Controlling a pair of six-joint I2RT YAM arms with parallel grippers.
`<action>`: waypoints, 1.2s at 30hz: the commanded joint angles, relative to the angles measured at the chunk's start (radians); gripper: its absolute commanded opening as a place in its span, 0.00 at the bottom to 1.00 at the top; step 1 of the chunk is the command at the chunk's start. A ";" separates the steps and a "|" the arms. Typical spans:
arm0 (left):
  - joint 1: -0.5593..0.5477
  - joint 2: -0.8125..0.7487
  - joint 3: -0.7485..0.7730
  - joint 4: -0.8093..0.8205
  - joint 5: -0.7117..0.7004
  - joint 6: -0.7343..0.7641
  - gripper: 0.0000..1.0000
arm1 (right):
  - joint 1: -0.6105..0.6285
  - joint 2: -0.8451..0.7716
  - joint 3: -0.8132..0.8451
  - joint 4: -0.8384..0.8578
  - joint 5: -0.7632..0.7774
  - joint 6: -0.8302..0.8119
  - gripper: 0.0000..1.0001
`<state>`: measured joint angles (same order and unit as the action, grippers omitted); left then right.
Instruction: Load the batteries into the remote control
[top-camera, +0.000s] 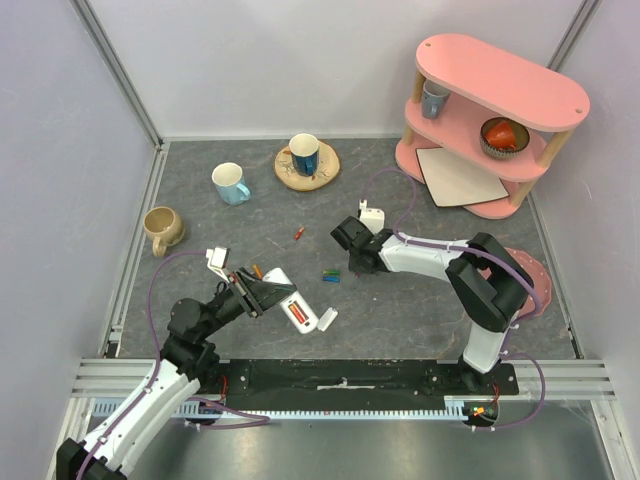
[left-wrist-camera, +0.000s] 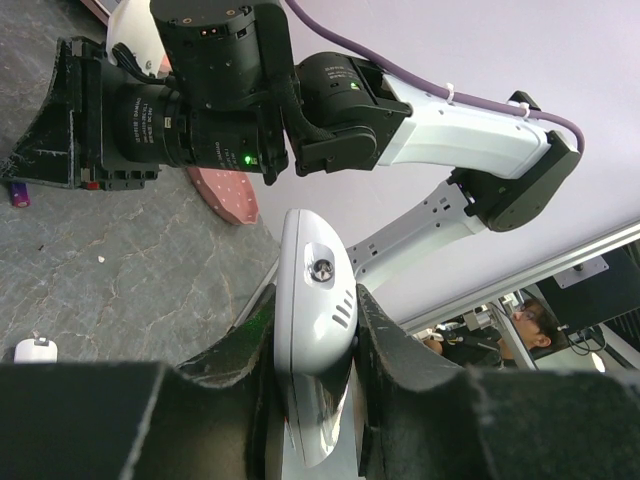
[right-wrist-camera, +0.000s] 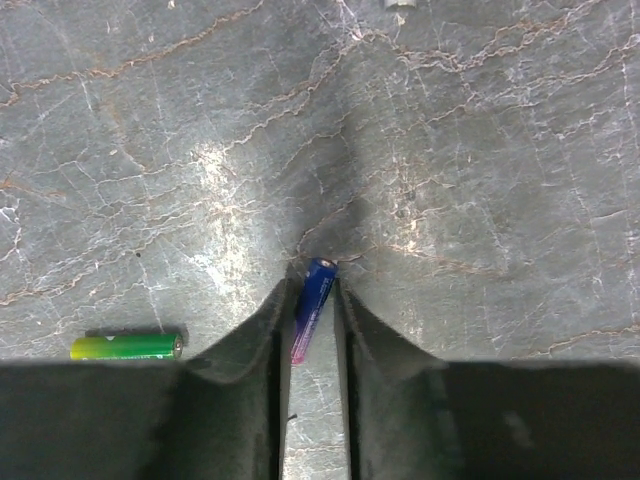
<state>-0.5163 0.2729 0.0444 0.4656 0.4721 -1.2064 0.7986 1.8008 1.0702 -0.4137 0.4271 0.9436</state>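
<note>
My left gripper is shut on the white remote control and holds it tilted off the table; the remote shows edge-on between the jaws in the left wrist view. A small white cover piece lies beside it. My right gripper is down at the table, closing on a blue-purple battery that sits tilted between the jaws. A green battery lies to its left, next to a blue one. A red battery lies farther back.
A pink two-tier shelf stands at the back right with a cup and a bowl. A blue mug on a round coaster, a light-blue mug and a tan mug stand at the back left. A pink disc lies on the right.
</note>
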 joint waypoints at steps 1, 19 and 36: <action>0.004 -0.001 -0.175 0.044 -0.007 -0.004 0.02 | 0.010 0.006 -0.044 -0.033 -0.053 0.043 0.24; 0.004 0.046 -0.155 0.057 -0.007 0.016 0.02 | -0.029 0.048 -0.081 0.016 -0.111 -0.339 0.00; 0.006 0.075 -0.159 0.071 -0.023 0.034 0.02 | -0.036 0.092 -0.087 0.020 -0.238 -0.407 0.34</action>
<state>-0.5163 0.3450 0.0444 0.4721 0.4538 -1.2053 0.7624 1.7996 1.0351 -0.2653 0.2802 0.5510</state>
